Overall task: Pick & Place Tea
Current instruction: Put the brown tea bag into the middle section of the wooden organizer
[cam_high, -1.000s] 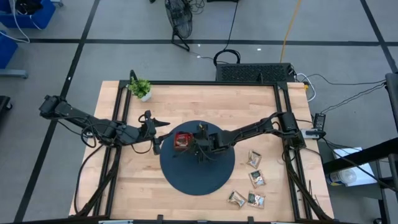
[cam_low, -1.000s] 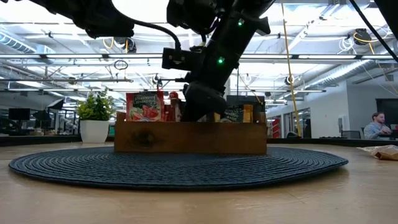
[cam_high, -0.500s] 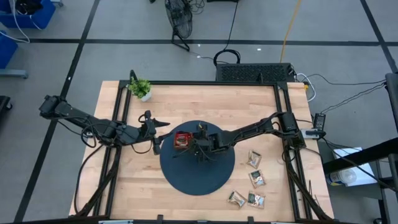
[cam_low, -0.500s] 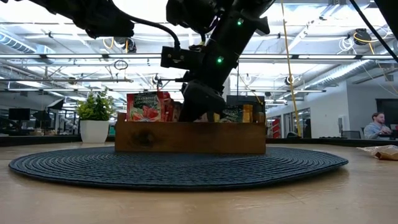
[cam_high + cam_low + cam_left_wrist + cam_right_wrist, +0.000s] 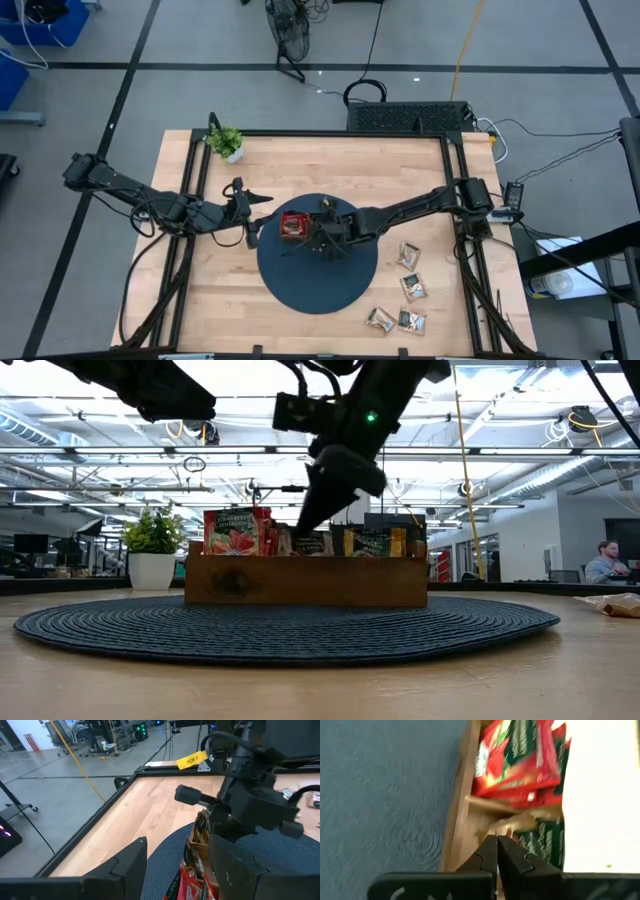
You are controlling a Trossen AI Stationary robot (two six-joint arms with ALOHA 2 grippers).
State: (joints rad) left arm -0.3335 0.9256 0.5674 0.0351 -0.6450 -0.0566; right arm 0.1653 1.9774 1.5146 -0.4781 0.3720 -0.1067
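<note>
1. The right end effector hangs over the wooden tray, blocking its 3 o'clock end.
2. Bare table lies open toward 12 o'clock.
3. Loose sachets clutter 4 o'clock.

Two dark six-joint arms, matte black segmented links, black cables looped along them. Right arm shows a small green indicator light. Right gripper: two black wedge-shaped fingers.

Red tea sachets upright in tray; beige-green sachets loose on table.
</note>
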